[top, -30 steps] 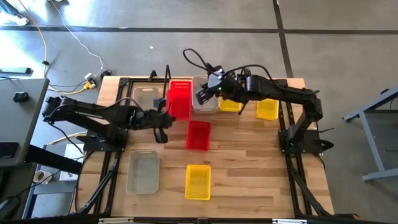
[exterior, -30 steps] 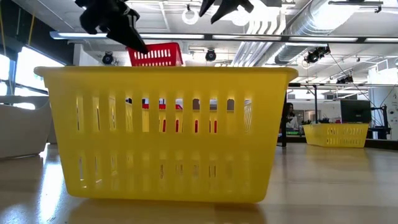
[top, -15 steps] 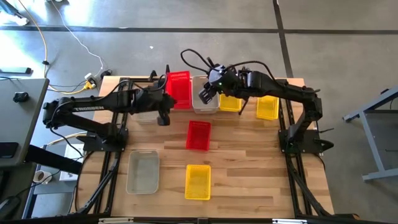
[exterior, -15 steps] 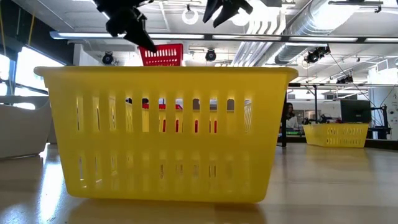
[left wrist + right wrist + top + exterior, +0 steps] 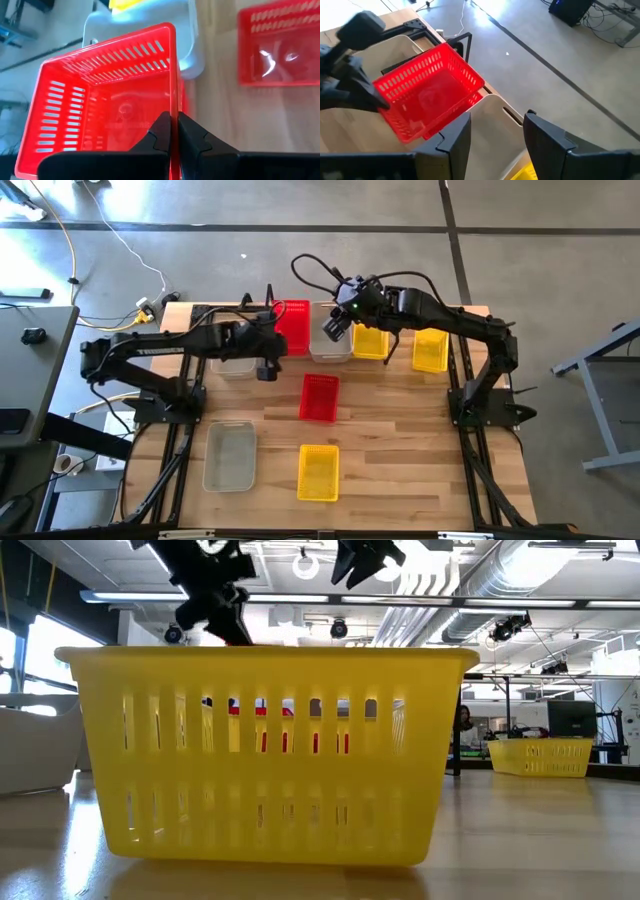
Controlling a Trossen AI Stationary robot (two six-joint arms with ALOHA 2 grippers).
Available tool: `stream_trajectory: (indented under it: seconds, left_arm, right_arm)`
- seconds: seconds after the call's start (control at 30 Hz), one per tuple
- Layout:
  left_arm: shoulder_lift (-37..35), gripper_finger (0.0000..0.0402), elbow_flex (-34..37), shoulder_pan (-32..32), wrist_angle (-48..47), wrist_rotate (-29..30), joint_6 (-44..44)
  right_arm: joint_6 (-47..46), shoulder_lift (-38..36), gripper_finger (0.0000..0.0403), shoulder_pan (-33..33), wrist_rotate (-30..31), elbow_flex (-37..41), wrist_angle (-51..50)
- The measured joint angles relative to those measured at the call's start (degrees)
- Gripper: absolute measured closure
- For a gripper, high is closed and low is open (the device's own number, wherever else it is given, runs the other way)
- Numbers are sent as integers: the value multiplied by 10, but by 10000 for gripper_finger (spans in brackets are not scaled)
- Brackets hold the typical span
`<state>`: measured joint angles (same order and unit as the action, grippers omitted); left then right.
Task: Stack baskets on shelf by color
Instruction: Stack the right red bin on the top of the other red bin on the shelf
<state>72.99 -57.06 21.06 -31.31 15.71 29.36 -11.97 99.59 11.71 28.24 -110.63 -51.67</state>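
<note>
On the surface, a yellow mesh-sided plastic basket (image 5: 318,472) and a translucent clear-grey plastic basket (image 5: 229,456) lie near the front edge, with a red mesh-sided plastic basket (image 5: 320,397) at mid-surface. Toward the far edge, the left tool (image 5: 266,366) is clenched on the side wall of a second red mesh basket (image 5: 107,115), held beside a clear-grey basket (image 5: 331,346). The right tool (image 5: 495,145) hovers there, released.

I see bright, even daylight overhead; soft shadows under arms. Low view: ceiling lamps (image 5: 305,562) glare, near yellow basket (image 5: 265,755) soft-focused. Left wrist view: background red basket (image 5: 280,45) blurred.
</note>
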Motion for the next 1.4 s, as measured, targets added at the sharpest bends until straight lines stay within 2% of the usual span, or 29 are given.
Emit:
stream_trajectory:
  seconds: [0.53, 1.0, 1.4]
  left_arm:
    - [68, 401, 0, 16, -1, 29, 9]
    - [73, 400, 0, 26, 18, -6, 13]
    - [79, 372, 0, 37, 17, -33, 9]
  right_arm:
    - [18, 0, 237, 8, -1, 0, 0]
    - [20, 0, 237, 8, -1, 0, 0]
    - [16, 0, 237, 8, 0, 0, 0]
